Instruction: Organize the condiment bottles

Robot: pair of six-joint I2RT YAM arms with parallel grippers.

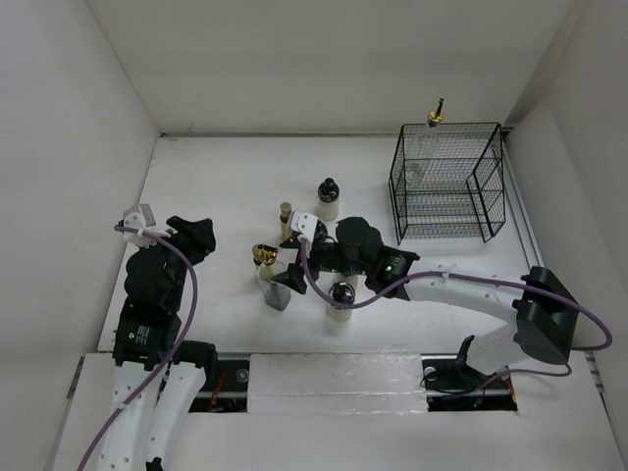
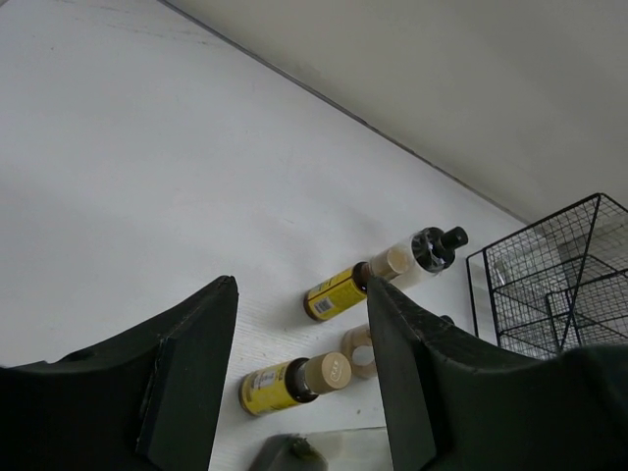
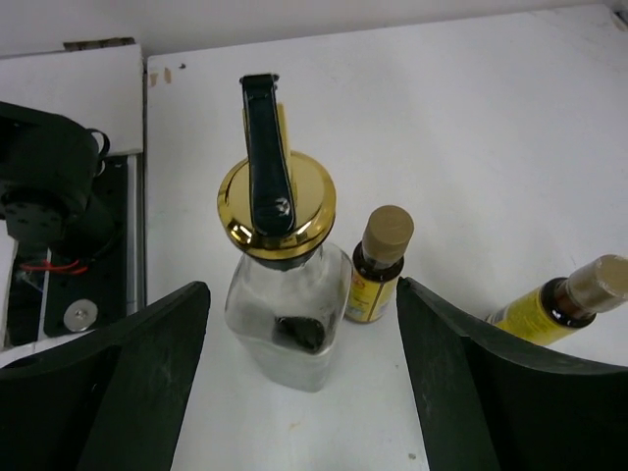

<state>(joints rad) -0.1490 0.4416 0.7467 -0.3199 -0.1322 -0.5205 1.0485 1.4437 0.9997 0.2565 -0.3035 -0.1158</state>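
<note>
Nearest the arm bases, a dark-lidded cream jar (image 1: 340,299) stands on the desk (image 1: 226,177), close against the right arm's wrist. Just left of it, the right pincer (image 3: 302,294) is spread wide just short of a glass cruet (image 1: 266,263) with a gold spout. The cruet stands upright just ahead of the fingertips, with a thin gap showing on each side. The left pincer (image 1: 199,238), well apart on the left, is also spread and holds nothing. Just beyond the cruet stands a yellow bottle (image 3: 378,280) with a tan cap, and a second yellow bottle (image 3: 564,299) is farther off to the side. Farther still is a black-lidded cream jar (image 1: 327,200). In the far right corner sits a wire basket (image 1: 446,231). A second cruet (image 1: 435,113) shows its gold spout at the basket's rear edge; whether it is inside or behind, I cannot tell.
</note>
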